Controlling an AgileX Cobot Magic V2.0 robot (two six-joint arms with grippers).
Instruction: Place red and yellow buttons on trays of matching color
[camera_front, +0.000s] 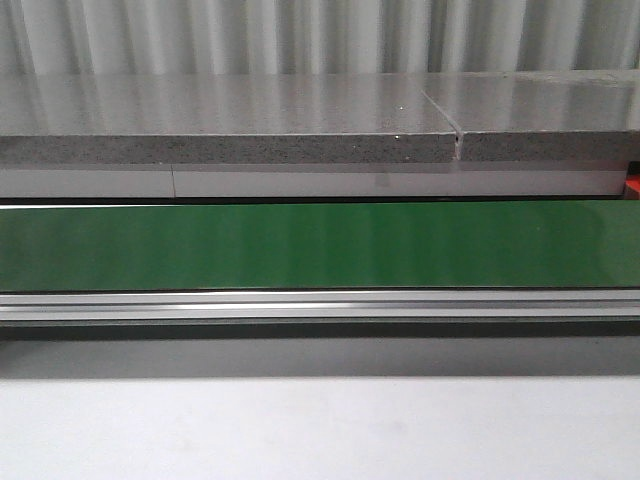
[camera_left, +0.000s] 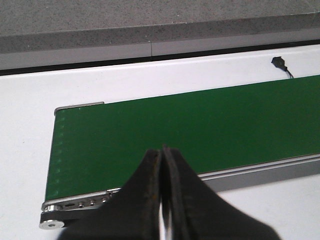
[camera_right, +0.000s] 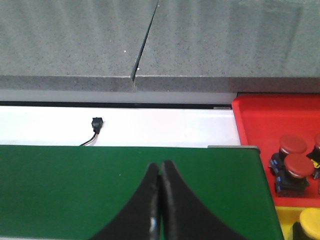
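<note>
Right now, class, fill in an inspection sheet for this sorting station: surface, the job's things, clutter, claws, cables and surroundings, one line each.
Surface: green belt bare in every view, on a white table.
Job's things: red tray past the belt's end, holding red buttons; beside it a yellow tray with a yellow button at the picture's edge.
Clutter: nothing seen.
Claws: left claw shut and holding nothing, over the belt; right claw shut and holding nothing, over the belt.
Cables: small black plug with a thin wire on the table behind the belt.
Surroundings: grey speckled counter with a seam, ribbed wall behind.
</note>
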